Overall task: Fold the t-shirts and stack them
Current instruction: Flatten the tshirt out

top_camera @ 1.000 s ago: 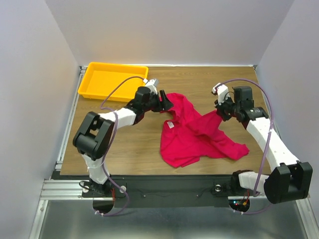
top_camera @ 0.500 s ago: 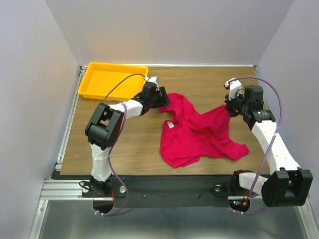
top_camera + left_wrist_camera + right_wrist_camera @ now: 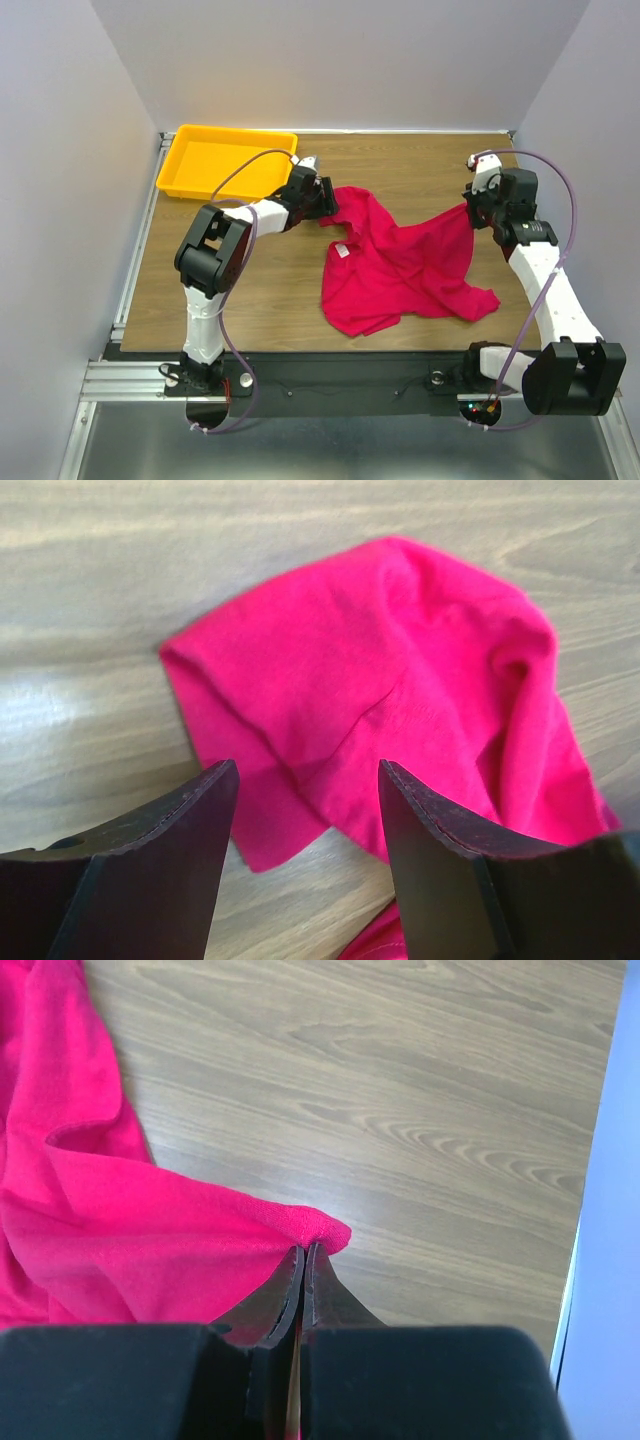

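Right gripper (image 3: pixel 303 1252) has dragged its pinched corner of the wrinkled crimson-pink cloth t-shirt (image 3: pixel 400 270) farther right. Left gripper (image 3: pixel 305 780) gapes wide over the shirt's far-left edge, holding nothing. Shirt is mid-table, half spread; 0 folds done, stacking left.

My left fingers (image 3: pixel 150 870) are dark, nearly black wedges, wide at the back and narrower at the tip, with a thin brownish edge on the inner side. My right fingers (image 3: pixel 265 1310) have the same dark colour and look like thin blades. Directly behind them sits a black block (image 3: pixel 300 1380) with a matt surface. Further back from the fingers each wrist is black and boxy. Behind the wrists my left arm (image 3: pixel 262 213) and my right arm (image 3: pixel 545 285) have white links joined by big rounded black housings. A pale purple left cable (image 3: pixel 238 170) follows one arm and a right cable (image 3: pixel 572 205) the other — both thin and smooth, running back from the wrist.
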Controlling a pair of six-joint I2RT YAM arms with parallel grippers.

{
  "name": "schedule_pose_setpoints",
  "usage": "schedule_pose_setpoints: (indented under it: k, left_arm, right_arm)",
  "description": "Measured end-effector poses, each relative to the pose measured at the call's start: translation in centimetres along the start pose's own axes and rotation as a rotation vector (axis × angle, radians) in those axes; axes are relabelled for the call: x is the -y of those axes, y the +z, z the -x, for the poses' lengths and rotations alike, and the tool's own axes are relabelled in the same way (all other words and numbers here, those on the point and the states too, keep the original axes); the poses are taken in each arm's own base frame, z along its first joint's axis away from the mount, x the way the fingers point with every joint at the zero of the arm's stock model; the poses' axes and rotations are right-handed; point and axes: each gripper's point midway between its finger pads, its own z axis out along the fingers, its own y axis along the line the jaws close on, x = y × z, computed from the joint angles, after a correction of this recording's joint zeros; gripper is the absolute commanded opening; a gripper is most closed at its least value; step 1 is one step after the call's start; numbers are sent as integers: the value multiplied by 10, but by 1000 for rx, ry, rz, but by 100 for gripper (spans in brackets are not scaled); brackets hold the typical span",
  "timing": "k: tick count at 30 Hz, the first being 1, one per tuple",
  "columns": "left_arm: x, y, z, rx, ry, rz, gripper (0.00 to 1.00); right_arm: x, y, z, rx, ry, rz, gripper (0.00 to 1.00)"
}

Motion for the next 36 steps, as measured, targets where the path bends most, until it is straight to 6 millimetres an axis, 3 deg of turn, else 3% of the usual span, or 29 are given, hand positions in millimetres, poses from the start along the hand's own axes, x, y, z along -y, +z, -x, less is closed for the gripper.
schedule_pose_setpoints:
  k: [18,23,34,36]
  left_arm:
    - [13,8,10,12,-21,-46,59]
    - [9,21,-1,-18,-26,-43,58]
    - [10,21,-1,-21,-10,-54,58]
    - [10,21,-2,-25,-1,-59,51]
  right_arm:
    - [2,1,6,22,21,-11,1]
    - [3,1,6,21,27,-16,1]
    - [15,4,7,16,67,-69,1]
    - [18,4,11,23,77,-81,1]
